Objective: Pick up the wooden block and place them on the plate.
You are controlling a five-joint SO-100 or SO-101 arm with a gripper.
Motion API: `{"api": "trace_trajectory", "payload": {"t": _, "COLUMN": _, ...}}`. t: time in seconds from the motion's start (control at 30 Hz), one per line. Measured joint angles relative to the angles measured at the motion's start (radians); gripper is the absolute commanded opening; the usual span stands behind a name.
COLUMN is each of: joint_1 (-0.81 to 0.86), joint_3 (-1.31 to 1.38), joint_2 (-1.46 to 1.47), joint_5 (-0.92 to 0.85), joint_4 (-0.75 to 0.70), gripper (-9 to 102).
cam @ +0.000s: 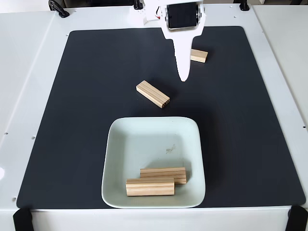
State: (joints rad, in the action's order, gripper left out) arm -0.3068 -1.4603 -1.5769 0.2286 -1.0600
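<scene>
One white gripper hangs down from the top edge of the fixed view, at about 12 o'clock from the centre of the mat. Its long white finger narrows to a rounded tip above the dark surface. I see only this one finger clearly, so I cannot tell if the jaws are spread or pressed together, and nothing is seen pinched in them.

Just at 2 o'clock from the tip lies one wooden block, partly hidden behind the finger; I cannot tell if they touch. A second wooden block lies at 8 o'clock from the tip, near it but apart, flat on the mat and turned diagonally.

Further down, at 6 o'clock from the gripper, stands the plate, pale mint-white and square with rounded corners. A small smudge marks its middle. Two more blocks lie inside it, near the lower rim: one further back and one in front, side by side, seeming to touch, both running left to right.

All this rests on a black mat, which covers a white table.
</scene>
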Motion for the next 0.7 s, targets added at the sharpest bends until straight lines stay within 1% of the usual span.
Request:
{"api": "trace_trajectory", "payload": {"t": 0.2, "joint_1": 0.028, "joint_3": -0.219, "joint_2": -0.086, "joint_5": 0.109, "joint_4": 0.0, "gripper": -1}}
{"api": "trace_trajectory", "payload": {"t": 0.33, "joint_1": 0.064, "joint_3": -0.238, "joint_2": -0.086, "joint_5": 0.173, "joint_4": 0.0, "gripper": -1}}
{"api": "trace_trajectory", "payload": {"t": 0.5, "joint_1": 0.123, "joint_3": -0.272, "joint_2": -0.087, "joint_5": 0.193, "joint_4": -0.002, "gripper": -1}}
{"api": "trace_trajectory", "payload": {"t": 0.6, "joint_1": 0.172, "joint_3": -0.302, "joint_2": -0.086, "joint_5": 0.21, "joint_4": -0.037, "gripper": -1}}
{"api": "trace_trajectory", "payload": {"t": 0.7, "joint_1": 0.198, "joint_3": -0.307, "joint_2": -0.086, "joint_5": 0.287, "joint_4": -0.066, "gripper": -1}}
